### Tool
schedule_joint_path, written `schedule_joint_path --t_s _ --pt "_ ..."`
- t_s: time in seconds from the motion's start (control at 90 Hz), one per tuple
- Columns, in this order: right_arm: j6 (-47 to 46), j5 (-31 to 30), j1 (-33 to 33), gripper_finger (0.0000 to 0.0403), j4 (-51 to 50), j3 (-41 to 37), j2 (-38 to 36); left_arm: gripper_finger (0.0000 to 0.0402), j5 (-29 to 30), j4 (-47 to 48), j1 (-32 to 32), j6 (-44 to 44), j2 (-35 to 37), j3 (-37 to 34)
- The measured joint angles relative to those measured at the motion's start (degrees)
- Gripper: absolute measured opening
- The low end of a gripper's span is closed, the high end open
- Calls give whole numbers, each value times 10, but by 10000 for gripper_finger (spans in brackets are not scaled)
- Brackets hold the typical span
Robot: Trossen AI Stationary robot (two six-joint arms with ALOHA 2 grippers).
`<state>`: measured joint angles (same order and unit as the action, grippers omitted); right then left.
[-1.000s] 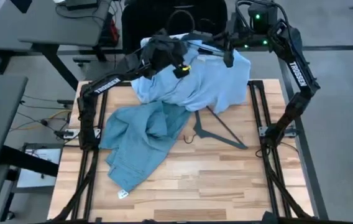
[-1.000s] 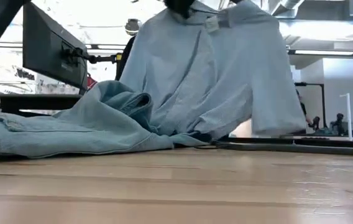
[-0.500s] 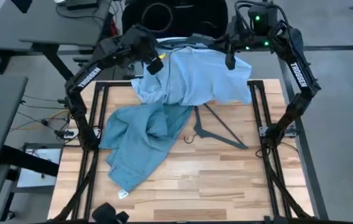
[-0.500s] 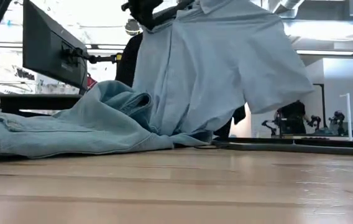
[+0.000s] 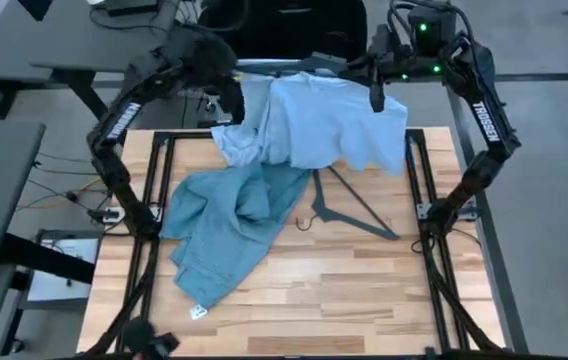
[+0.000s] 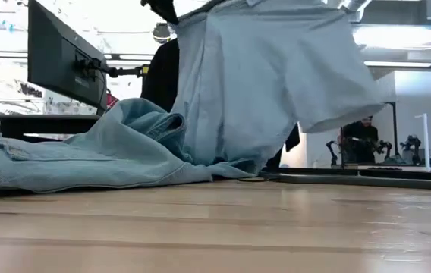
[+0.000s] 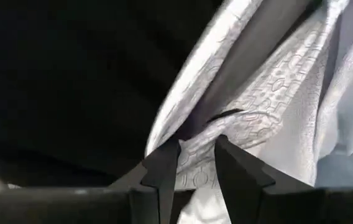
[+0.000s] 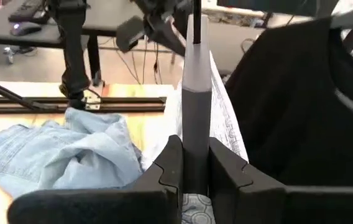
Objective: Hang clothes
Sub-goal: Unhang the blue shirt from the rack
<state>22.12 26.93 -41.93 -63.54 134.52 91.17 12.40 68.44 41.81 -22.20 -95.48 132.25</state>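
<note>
Left gripper (image 7: 192,163) fingers pinch shirt (image 5: 334,125) fabric | right gripper (image 8: 192,163) fingers clamp grey hanger bar (image 8: 196,118) | jeans (image 5: 229,225) flat on table (image 5: 364,290)

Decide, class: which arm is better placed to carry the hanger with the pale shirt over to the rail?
Probably the right. The right gripper is shut on the hanger bearing the pale shirt, so it carries the load. The left gripper only pinches a fold of shirt fabric at the far edge.

Bright, even light over the workbench

Overexposed ceiling lights (image 6: 397,34) glare behind; the button shirt (image 7: 276,93) looms blurred close-up.
</note>
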Motion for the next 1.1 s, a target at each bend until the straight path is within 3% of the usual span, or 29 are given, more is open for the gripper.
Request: schedule_joint_path --t_s 0.1,0.411,0.578,0.756,0.844,0.989,1.1 --pt "0 11 -2 29 -17 4 -21 93 -106 -18 3 -3 33 -1" --pt "6 8 -5 29 -44 1 -18 117 -127 89 9 85 63 -1" --pt "7 8 -5 29 -30 4 -24 137 -247 118 10 57 31 0" --pt "-1 19 -4 29 -21 2 -23 139 -320 120 40 41 -13 -19" --pt "-6 24 -5 29 -14 3 -26 139 -333 73 46 30 -10 -36" --pt "-7 23 -5 29 -17 2 -25 139 -287 68 46 22 -17 -55" --pt "-8 23 -5 29 -17 2 -24 139 -303 32 49 27 -9 -53"
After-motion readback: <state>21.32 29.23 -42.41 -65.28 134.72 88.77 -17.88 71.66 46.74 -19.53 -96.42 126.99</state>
